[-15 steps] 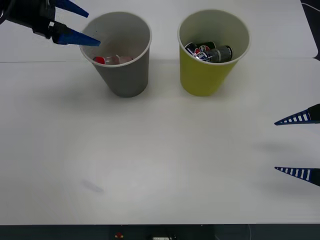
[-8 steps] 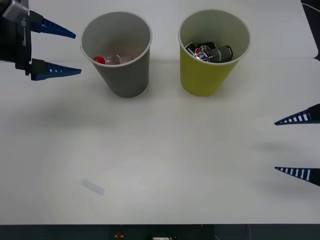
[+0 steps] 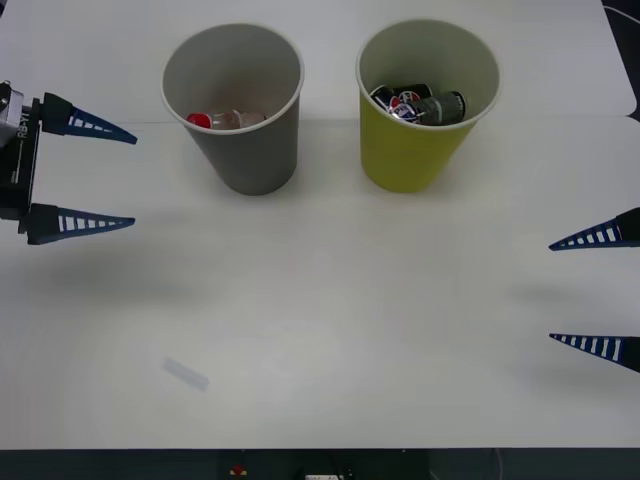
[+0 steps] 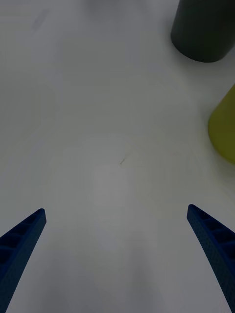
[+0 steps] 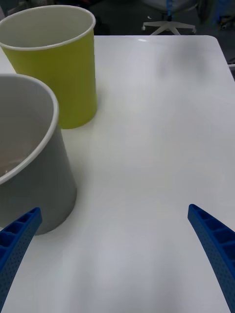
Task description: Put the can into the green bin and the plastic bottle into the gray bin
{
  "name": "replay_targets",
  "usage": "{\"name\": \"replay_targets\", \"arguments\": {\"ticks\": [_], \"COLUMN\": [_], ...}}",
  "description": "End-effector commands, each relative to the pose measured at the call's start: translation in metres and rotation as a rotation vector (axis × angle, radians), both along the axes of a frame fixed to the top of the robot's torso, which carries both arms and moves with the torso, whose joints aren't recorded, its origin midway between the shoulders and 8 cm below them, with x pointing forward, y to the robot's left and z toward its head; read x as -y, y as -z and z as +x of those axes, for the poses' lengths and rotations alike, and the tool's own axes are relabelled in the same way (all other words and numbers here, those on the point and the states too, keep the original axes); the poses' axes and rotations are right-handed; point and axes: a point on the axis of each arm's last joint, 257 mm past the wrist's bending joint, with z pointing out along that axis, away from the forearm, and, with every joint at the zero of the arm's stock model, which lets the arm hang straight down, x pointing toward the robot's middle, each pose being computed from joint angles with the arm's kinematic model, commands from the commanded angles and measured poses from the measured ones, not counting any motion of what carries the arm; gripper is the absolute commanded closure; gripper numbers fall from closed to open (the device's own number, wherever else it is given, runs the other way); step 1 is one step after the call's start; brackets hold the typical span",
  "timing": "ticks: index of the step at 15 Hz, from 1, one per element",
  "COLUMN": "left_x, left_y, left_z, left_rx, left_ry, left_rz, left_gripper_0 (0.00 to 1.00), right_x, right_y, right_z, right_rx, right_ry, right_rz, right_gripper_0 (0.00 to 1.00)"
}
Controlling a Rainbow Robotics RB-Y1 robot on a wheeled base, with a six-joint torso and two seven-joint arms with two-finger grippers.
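- Both pairs of jaws stand wide apart with nothing between them.
- Left gripper sits at the left edge of the front view, level with the gray bin and apart from it; its body is cut off by the frame, so only the two blue ribbed fingers and a dark mount show.
- Right gripper is at the right edge, lower half of the frame, well apart from both bins; only its two fingers reach into the picture.
- Gray bin stands upright in the upper left-centre of the front view. The bottle lies inside it, at the bottom against the near wall: a red cap and a pale body show, while the label is too blurred to read and the bin's rim hides the rest.
- Green bin stands upright just beside the gray one, upper right-centre, not touching it. Dark cans lie heaped in its bottom; how many is hard to tell, since they overlap and the near wall covers their lower parts.
- Left wrist view shows the gray bin cut off at the frame edge with the green bin beyond it.
- Right wrist view catches just the bases of the gray bin and green bin, both cropped.
- Table is white, with a faint gray smudge at lower left.
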Motion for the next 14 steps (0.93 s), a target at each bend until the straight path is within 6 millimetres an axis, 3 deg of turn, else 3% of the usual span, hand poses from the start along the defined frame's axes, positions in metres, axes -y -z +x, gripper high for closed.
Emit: {"name": "replay_targets", "arguments": {"ticks": [1, 8, 14], "left_x": [-0.009, -0.025, -0.034], "left_y": [0.013, 0.037, 0.048], "left_z": [-0.022, -0.069, -0.081], "left_rx": [0.014, -0.012, -0.022], "left_ry": [0.034, 0.065, 0.073], "left_rz": [0.031, 0.1, 0.132], "left_gripper_0": [0.0, 0.0, 0.0], "right_x": [0.0, 0.0, 0.0], "right_y": [0.0, 0.0, 0.0], "right_z": [0.0, 0.0, 0.0], "right_rx": [0.0, 0.0, 0.0], "right_ry": [0.0, 0.0, 0.0], "right_rz": [0.0, 0.0, 0.0], "right_gripper_0": [0.0, 0.0, 0.0]}}
